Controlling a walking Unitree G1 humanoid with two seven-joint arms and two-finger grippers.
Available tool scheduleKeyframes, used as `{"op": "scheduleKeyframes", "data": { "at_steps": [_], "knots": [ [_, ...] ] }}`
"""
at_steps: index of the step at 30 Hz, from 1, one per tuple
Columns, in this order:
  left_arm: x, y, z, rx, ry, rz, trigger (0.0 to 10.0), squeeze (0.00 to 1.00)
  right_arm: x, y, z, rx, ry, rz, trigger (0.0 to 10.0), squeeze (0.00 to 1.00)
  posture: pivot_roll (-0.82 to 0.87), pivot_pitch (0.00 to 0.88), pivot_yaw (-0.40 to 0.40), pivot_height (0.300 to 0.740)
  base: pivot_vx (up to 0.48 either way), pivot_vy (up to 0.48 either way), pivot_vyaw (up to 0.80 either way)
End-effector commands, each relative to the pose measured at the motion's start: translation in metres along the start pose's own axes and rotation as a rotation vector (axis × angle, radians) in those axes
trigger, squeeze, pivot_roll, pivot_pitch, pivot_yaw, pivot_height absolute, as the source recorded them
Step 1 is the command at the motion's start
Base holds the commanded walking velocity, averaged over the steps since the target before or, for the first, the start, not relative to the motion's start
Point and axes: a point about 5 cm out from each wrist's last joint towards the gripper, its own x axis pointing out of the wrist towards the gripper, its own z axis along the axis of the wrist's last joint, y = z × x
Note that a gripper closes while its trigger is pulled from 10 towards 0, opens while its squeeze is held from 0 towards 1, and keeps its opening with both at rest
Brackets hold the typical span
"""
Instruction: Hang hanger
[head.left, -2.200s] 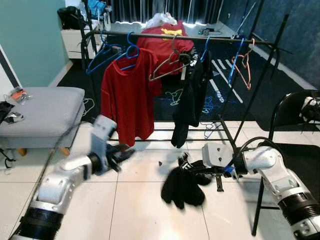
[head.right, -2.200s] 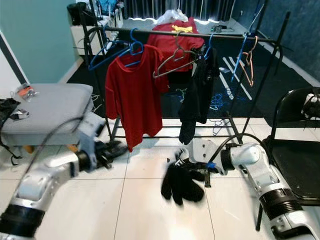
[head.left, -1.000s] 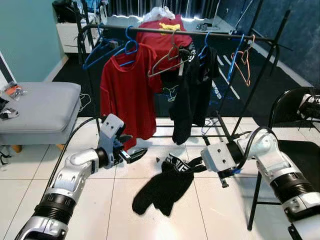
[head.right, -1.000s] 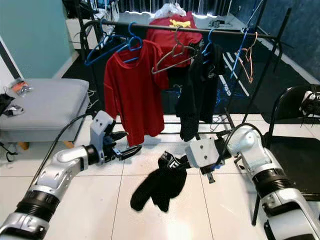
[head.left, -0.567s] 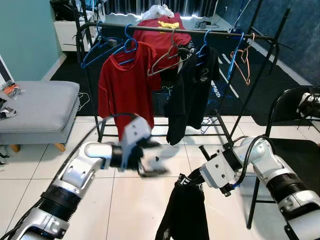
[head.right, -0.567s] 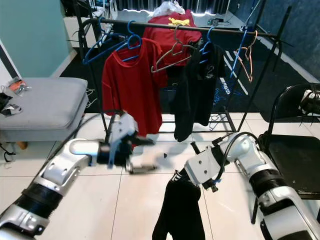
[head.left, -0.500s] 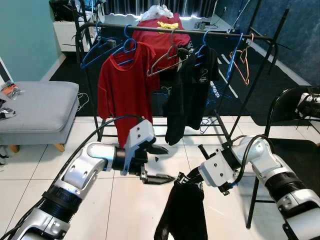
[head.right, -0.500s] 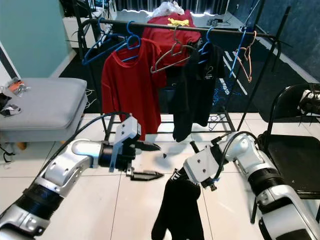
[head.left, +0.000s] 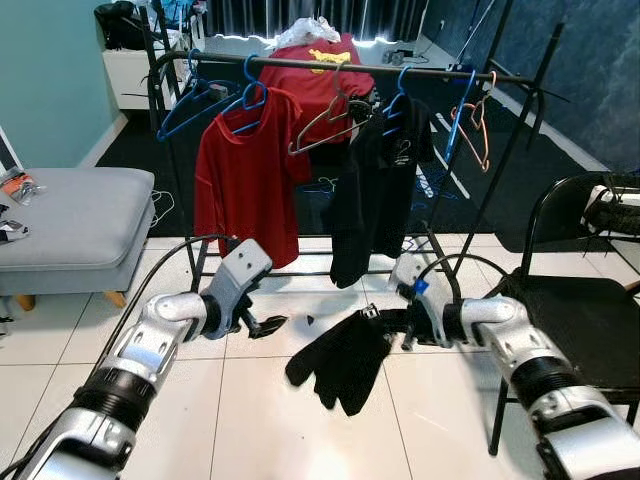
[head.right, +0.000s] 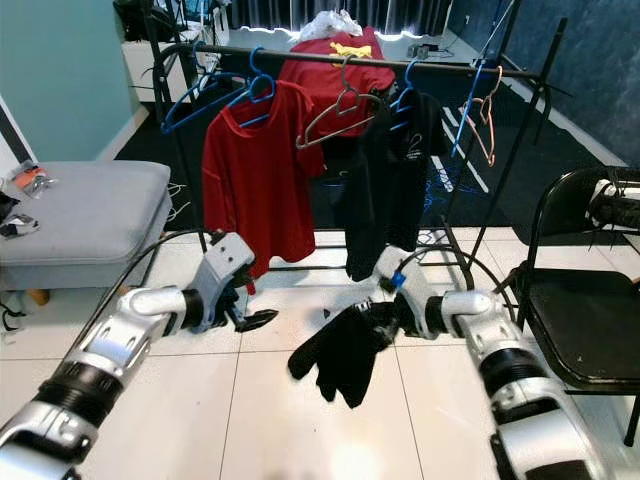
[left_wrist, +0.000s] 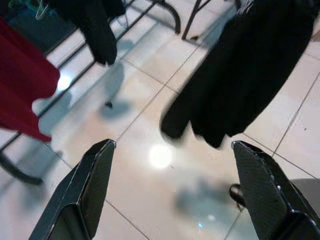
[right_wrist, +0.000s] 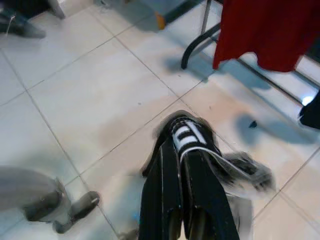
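Head views: the right gripper (head.left: 392, 322), clamped on the collar of a black garment (head.left: 342, 358), holds it above the floor tiles in front of the clothes rail (head.left: 340, 68); half a second ago the garment hung straight down, now it hangs at a slant. The left gripper (head.left: 262, 324), fingers parted and empty, has drawn back from the garment. Left wrist view: the wide-spread fingers (left_wrist: 85, 190) frame the blurred garment beyond. Right wrist view: closed fingers (right_wrist: 170, 190) pinch the striped collar (right_wrist: 189, 136). No hanger is inserted yet; hanging remains ahead.
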Motion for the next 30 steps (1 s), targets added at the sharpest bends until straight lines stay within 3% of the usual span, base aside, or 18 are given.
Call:
{"op": "scheduleKeyframes", "data": {
  "at_steps": [1, 4, 7, 10, 11, 12, 14, 15, 17, 26, 27, 28, 30],
  "knots": [
    [0.0, -0.008, -0.006, -0.013, 0.038, -0.005, 10.0, 0.0, 0.002, -0.007, -0.001, 0.173, -0.053, -0.13, 0.0, 0.0, -0.13, 0.04, -0.052, 0.74, 0.0, 0.0, 0.0],
    [0.003, -0.013, -0.007, -0.02, 0.041, -0.001, 10.0, 0.0, 0.005, -0.009, 0.0, 0.247, -0.064, -0.181, 0.0, 0.0, -0.13, 0.041, -0.055, 0.74, 0.0, 0.0, 0.0],
    [0.011, -0.015, -0.005, -0.051, 0.015, 0.068, 10.0, 0.0, -0.002, -0.029, 0.007, 0.554, -0.177, -0.47, 0.0, 0.0, -0.13, 0.037, -0.055, 0.74, 0.0, 0.0, 0.0],
    [0.013, -0.015, -0.004, -0.061, 0.005, 0.078, 10.0, 0.0, -0.004, -0.032, 0.006, 0.629, -0.201, -0.527, 0.0, 0.0, -0.13, 0.037, -0.055, 0.74, 0.0, 0.0, 0.0],
    [0.013, -0.016, -0.005, -0.072, 0.001, 0.089, 10.0, 0.0, -0.008, -0.036, 0.003, 0.73, -0.223, -0.59, 0.0, 0.0, -0.13, 0.034, -0.053, 0.74, 0.0, 0.0, 0.0],
    [0.013, -0.016, -0.005, -0.072, 0.001, 0.089, 10.0, 0.0, -0.008, -0.036, 0.003, 0.73, -0.223, -0.59, 0.0, 0.0, -0.13, 0.034, -0.053, 0.74, 0.0, 0.0, 0.0],
    [0.011, -0.019, -0.012, -0.092, 0.015, 0.108, 10.0, 0.0, -0.016, -0.042, -0.006, 0.903, -0.265, -0.707, 0.0, 0.0, -0.14, 0.032, -0.05, 0.74, 0.0, 0.0, 0.0],
    [0.011, -0.019, -0.012, -0.092, 0.015, 0.108, 10.0, 0.0, -0.016, -0.042, -0.006, 0.903, -0.265, -0.707, 0.0, 0.0, -0.14, 0.032, -0.05, 0.74, 0.0, 0.0, 0.0],
    [0.009, -0.024, -0.019, -0.11, 0.037, 0.112, 10.0, 0.0, -0.027, -0.048, -0.017, 1.02, -0.283, -0.822, 0.0, 0.0, -0.14, 0.035, -0.048, 0.74, 0.0, 0.0, 0.0],
    [0.008, -0.028, -0.023, -0.112, 0.053, 0.111, 10.0, 0.0, -0.034, -0.052, -0.02, 1.081, -0.291, -0.892, 0.0, 0.0, -0.14, 0.037, -0.05, 0.74, 0.0, 0.0, 0.0],
    [0.008, -0.03, -0.024, -0.115, 0.051, 0.115, 10.0, 0.0, -0.032, -0.053, -0.012, 1.004, -0.284, -0.847, 0.0, 0.0, -0.14, 0.032, -0.052, 0.74, 0.0, 0.0, 0.0],
    [0.006, -0.029, -0.024, -0.117, 0.046, 0.13, 10.0, 0.0, -0.025, -0.05, 0.006, 0.768, -0.266, -0.708, 0.0, 0.0, -0.14, 0.028, -0.052, 0.74, 0.0, 0.0, 0.0],
    [0.006, -0.029, -0.024, -0.117, 0.046, 0.13, 10.0, 0.0, -0.025, -0.05, 0.006, 0.768, -0.266, -0.708, 0.0, 0.0, -0.14, 0.028, -0.052, 0.74, 0.0, 0.0, 0.0]
  ]
}}
